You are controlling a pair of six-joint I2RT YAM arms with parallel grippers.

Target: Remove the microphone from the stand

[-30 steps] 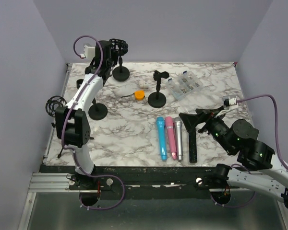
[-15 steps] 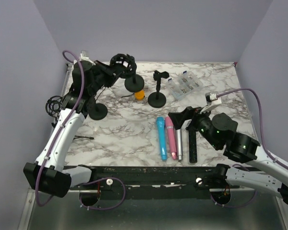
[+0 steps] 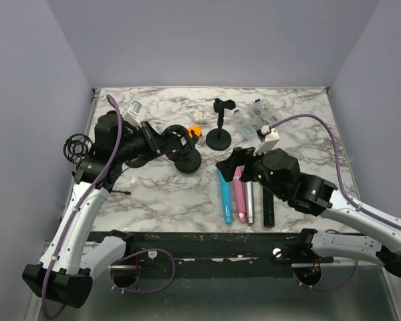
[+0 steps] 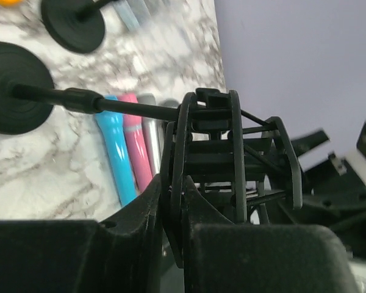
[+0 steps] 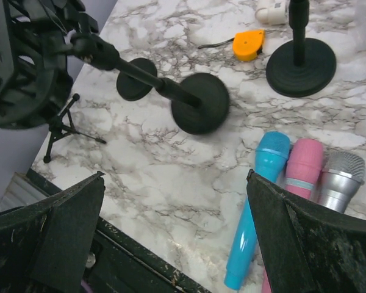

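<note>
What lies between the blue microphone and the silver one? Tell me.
The pink microphone lies between the blue microphone and the silver microphone, side by side. The right wrist view shows this best.

No readable text, label, brand, number or sign shows in any view; the microphones, stands, parts box and tabletop carry no legible marks.
</note>
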